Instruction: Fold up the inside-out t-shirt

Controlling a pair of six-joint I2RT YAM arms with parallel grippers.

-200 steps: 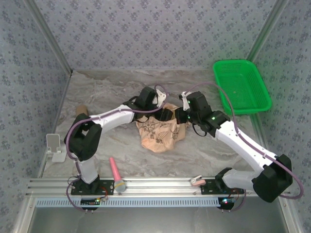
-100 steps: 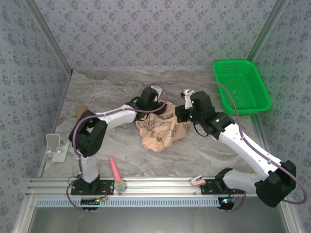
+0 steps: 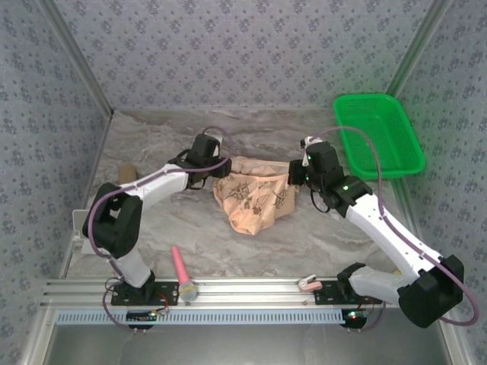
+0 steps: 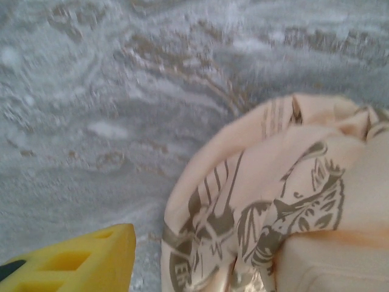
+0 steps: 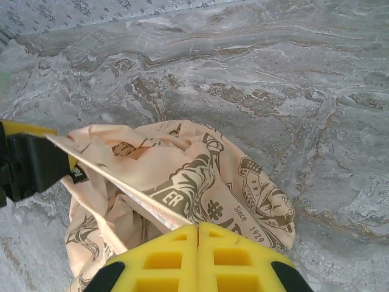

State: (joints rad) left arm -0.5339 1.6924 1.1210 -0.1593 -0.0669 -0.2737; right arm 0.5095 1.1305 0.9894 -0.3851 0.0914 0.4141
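Soft, even light from overhead fills the top view, bright and flat, with faint, diffuse shadows under the arms on the marbled table (image 3: pixel 190 236). The left wrist view is hazy: the tabletop smears, the print on the inside-out t-shirt (image 4: pixel 255 201) looks soft, and the near yellow finger (image 4: pixel 79 258) is out of focus. The right wrist view is crisper, with gentle shading in the cloth folds, though its yellow fingers (image 5: pixel 164 258) blur slightly.

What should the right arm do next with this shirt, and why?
Probably pull the right gripper a little to its right and slightly up. It is shut on an edge of the shirt that runs taut, while the rest lies bunched on the table, so spreading it out seems needed before any fold.
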